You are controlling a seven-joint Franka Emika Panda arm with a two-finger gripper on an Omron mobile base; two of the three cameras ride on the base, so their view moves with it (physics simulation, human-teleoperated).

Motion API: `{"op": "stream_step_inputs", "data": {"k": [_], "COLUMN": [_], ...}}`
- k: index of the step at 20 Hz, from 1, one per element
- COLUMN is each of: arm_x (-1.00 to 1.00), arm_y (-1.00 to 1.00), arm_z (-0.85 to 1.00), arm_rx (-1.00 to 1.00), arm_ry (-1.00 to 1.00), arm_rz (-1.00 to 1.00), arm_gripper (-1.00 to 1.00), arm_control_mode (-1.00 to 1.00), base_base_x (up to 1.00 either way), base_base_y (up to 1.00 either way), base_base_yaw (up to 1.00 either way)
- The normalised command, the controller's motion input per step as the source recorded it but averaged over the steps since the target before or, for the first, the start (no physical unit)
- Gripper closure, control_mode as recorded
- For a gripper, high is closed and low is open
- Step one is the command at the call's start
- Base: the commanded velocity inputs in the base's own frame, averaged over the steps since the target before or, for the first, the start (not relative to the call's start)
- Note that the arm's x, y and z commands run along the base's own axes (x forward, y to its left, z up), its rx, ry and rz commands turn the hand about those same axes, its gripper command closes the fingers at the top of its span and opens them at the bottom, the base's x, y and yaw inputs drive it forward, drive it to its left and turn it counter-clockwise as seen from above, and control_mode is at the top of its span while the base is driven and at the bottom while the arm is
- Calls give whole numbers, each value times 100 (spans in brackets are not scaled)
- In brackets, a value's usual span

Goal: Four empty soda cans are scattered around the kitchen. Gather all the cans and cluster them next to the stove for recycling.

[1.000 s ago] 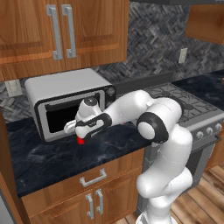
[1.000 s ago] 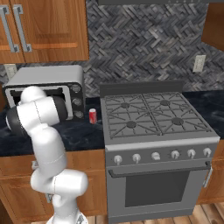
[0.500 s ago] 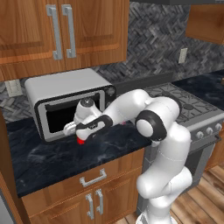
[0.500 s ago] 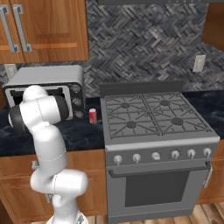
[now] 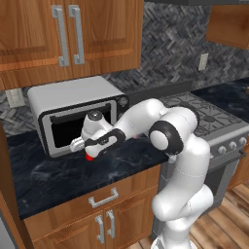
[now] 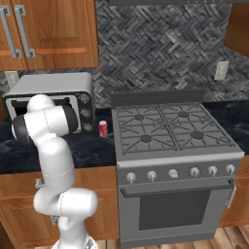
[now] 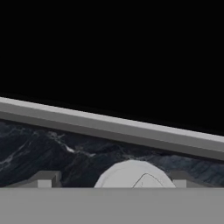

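Note:
In front of the toaster oven, a red soda can (image 5: 89,156) stands on the black counter. My gripper (image 5: 90,150) has come down over it from above. In the hand view the can's silver top (image 7: 133,175) sits between my two fingertips (image 7: 47,179); the right one is close against it and a gap shows on the left. The gripper (image 7: 113,180) is open around the can. Another red soda can (image 6: 102,128) stands upright on the counter just left of the stove (image 6: 170,131). The stove (image 5: 209,116) lies to the right of my arm.
The silver toaster oven (image 5: 73,112) stands right behind the can, its dark glass door and lower edge (image 7: 113,127) close in front of the hand. Wooden cabinets (image 5: 73,34) hang above it. The counter edge (image 5: 97,187) runs just in front.
The hand has settled slightly lower over the red can in front of the toaster oven. The can beside the stove has not moved.

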Motion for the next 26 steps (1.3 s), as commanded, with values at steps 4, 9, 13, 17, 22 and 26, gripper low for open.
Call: {"op": "stream_step_inputs", "data": {"k": [4,9,13,17,22,26], "arm_x": [5,0,-3,-10,-18,-30], "arm_y": [0,-2,-19,-34,-44,-56], "arm_z": [-17,-8,0,13,24,34], "arm_rx": [-1,0,0,0,0,0], "arm_ry": [3,1,0,-4,-8,-14], "arm_rz": [0,0,0,0,0,0], "arm_gripper": [100,100,100,100,100,100], "arm_control_mode": [-100,-100,-100,-100,-100,-100], "base_base_x": [0,0,0,0,0,0], "base_base_y": [0,0,0,0,0,0], "base_base_yaw": [0,0,0,0,0,0]}}
